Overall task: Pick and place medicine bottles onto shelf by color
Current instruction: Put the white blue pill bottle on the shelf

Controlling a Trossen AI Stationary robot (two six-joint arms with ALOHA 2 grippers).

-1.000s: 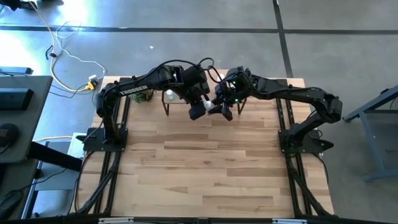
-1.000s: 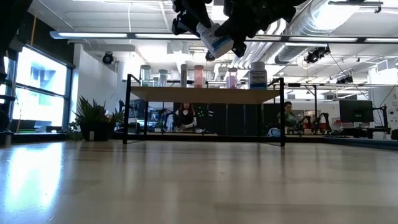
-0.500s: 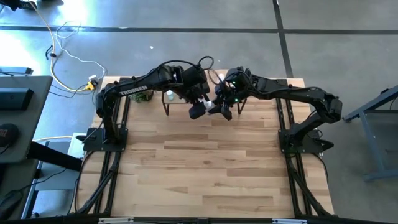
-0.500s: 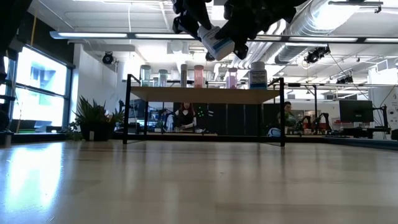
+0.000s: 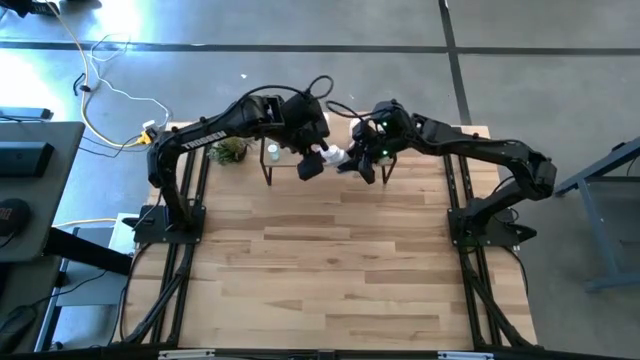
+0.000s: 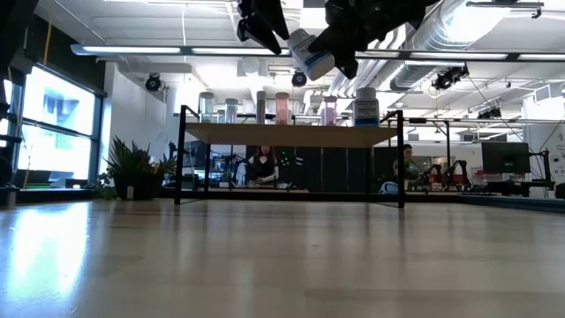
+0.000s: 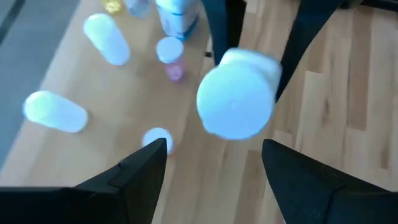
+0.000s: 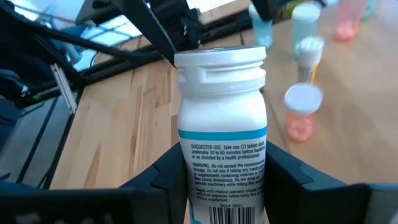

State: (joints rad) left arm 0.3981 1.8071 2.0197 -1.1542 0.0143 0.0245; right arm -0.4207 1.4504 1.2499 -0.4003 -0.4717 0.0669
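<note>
Holding a white bottle (image 8: 222, 130) between its fingers, the right gripper (image 5: 352, 160) hangs above the shelf (image 6: 291, 133). The left gripper (image 5: 308, 163) is partly open just beside it, apart from the bottle. Other bottles (image 6: 282, 107) stand on the shelf.

A robotics lab or workshop: exposed silver ductwork (image 6: 459, 26) and strip lights hang overhead; people sit at desks with monitors (image 6: 505, 159) behind. The wooden table (image 5: 330, 270) stands on grey concrete floor (image 5: 300, 70); loose cables (image 5: 100, 80) trail across it.
</note>
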